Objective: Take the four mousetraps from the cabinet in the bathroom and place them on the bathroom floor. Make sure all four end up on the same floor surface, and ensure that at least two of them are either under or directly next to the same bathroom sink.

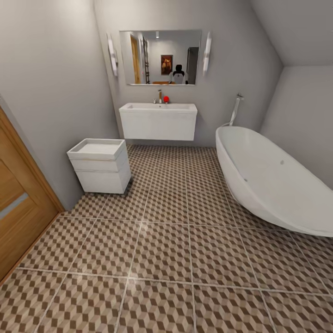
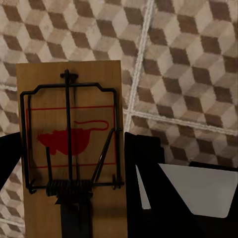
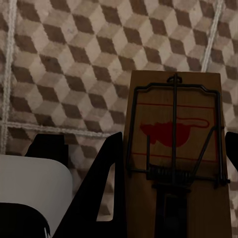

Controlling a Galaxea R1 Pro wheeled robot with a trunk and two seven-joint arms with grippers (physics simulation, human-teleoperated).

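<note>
A tan wooden mousetrap [image 2: 69, 144] with a black wire spring and a red mouse print sits between the dark fingers [image 2: 144, 178] of my left gripper [image 2: 74, 158], which is shut on it above the cube-patterned bathroom floor [image 2: 188, 64]. My right gripper [image 3: 173, 168] is shut on a second mousetrap [image 3: 176, 134] in the same way, its fingers [image 3: 109, 178] pressing the slab's edges. The white wall-hung sink [image 1: 158, 121] with a chrome faucet stands at the far wall. The cabinet is in view.
A low white drawer unit [image 1: 101, 165] stands against the left wall. The white oval bathtub [image 1: 273, 180] takes up the right side. A wooden door [image 1: 18, 208] is at the near left. Open tiled floor [image 1: 166, 259] stretches ahead up to the sink.
</note>
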